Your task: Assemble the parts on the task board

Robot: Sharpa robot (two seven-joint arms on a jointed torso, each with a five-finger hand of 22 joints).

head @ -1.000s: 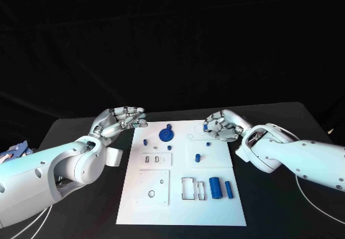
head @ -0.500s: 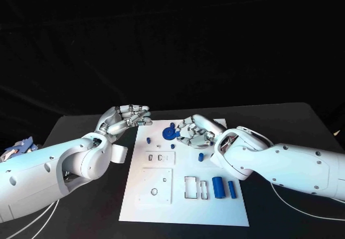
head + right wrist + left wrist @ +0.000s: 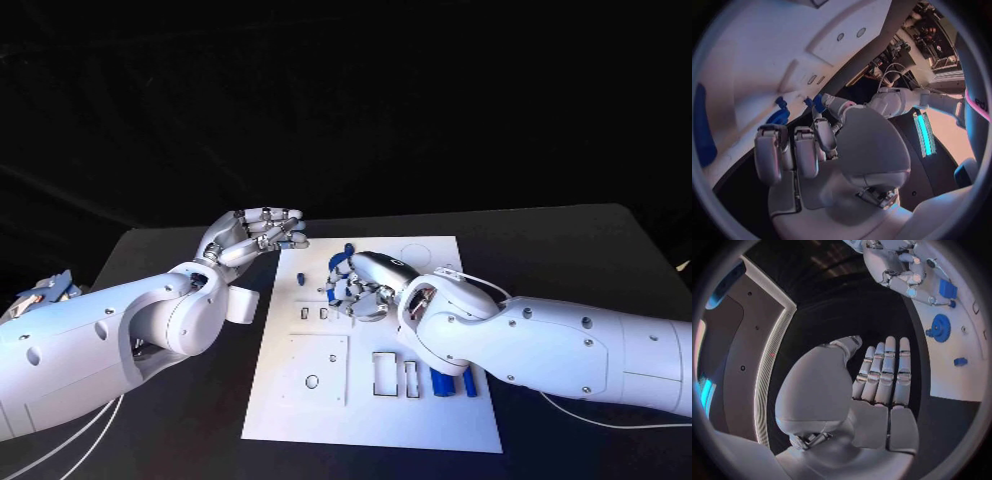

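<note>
The blue gear [image 3: 340, 264] lay in the upper middle of the head frame, on the far part of the white task board [image 3: 433, 420], with my right hand [image 3: 369, 285] beside it and its fingers curled around a separate small blue piece. I judged the gear to be a light, stiff plastic disc, smooth on its faces and toothed at the edge, so the rim would give the surest hold, pinched from 2 opposite sides. It looked unlikely to break but easy to flick away.

Lower right of the board, 2 blue cylinders [image 3: 441, 383] peeked out from under my right forearm, next to open rectangular slots [image 3: 385, 374].

My left hand [image 3: 263, 232] hung at the upper left, beyond the board's edge over the black counter [image 3: 173, 430], fingers straight and pressed side by side, holding nothing.
</note>
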